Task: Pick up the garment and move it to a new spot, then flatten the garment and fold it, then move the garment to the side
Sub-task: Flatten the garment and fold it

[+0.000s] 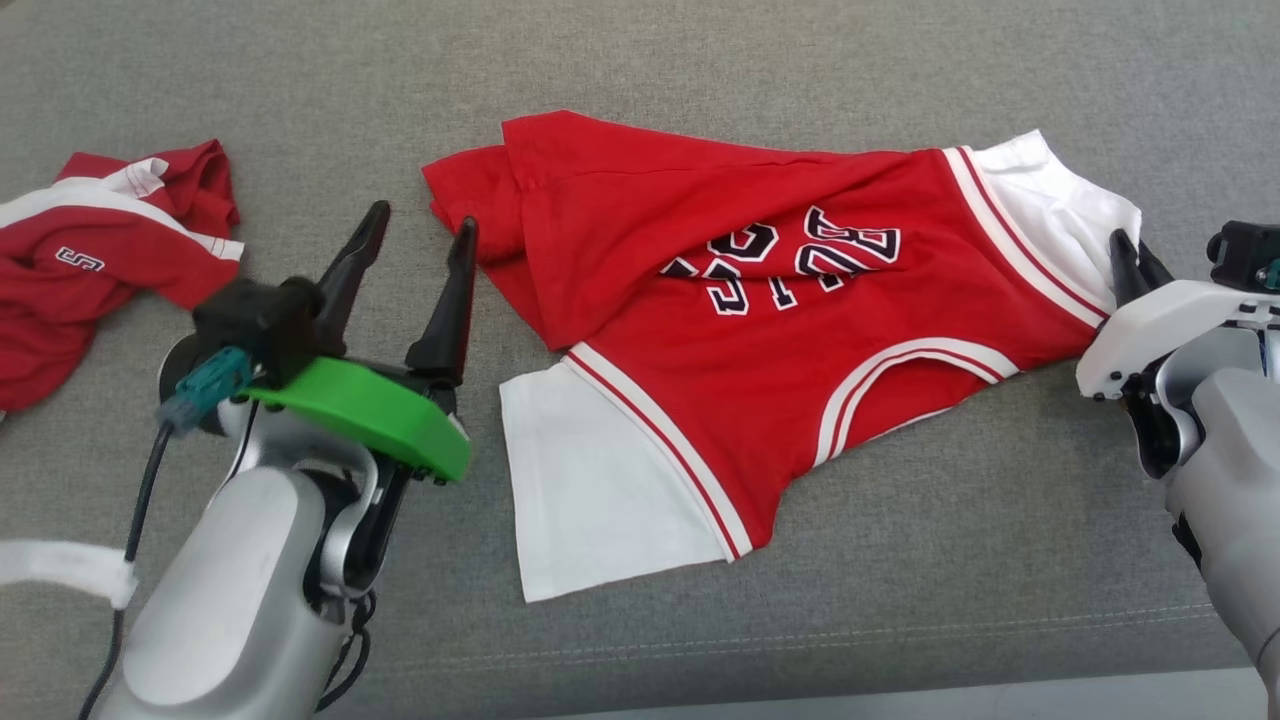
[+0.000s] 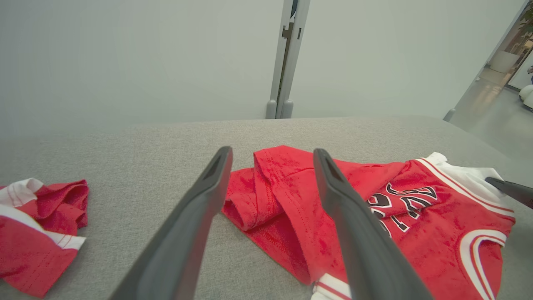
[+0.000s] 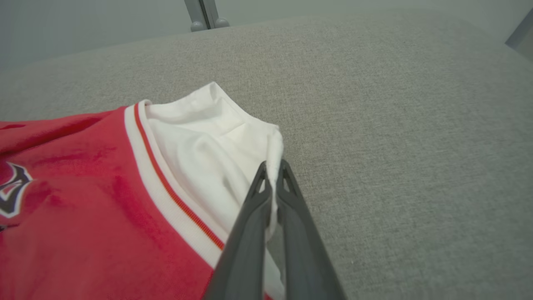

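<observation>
Stretching under everything, the grey pad [image 1: 900, 620] is coarse woven upholstery with a stitched seam along its near edge; its weave should drag on cloth pulled across it. On it, from centre to right, lies the jersey [image 1: 760, 330]. It has a red, faintly shiny knit body, matte white sleeves, white-and-red striped trim at armholes and neck, and black-and-white lettering on the chest. The neck opening faces the near side.

The jersey looks light, limp and unbreakable. It will likely sag and bunch from any single hold, so two spread holds on edges or corners should serve best for flattening. Its left end is doubled over in thick folds and the body is creased diagonally, so it is not yet flat.

A second garment [image 1: 100, 270], red and white, sits crumpled at the far left, well apart. The near sleeve [image 1: 590, 490] lies smooth and squarish; the right sleeve [image 1: 1050, 200] is rumpled.

The right gripper [image 3: 272, 166] is clamped on the edge of that right sleeve, with white cloth pinched between its fingers. The left gripper [image 1: 425, 222] stands spread wide and empty, just beside the folded left end, tips pointing at it. That hem fold [image 1: 470, 200] seems the natural place to pinch, though its several layers may slip apart.
</observation>
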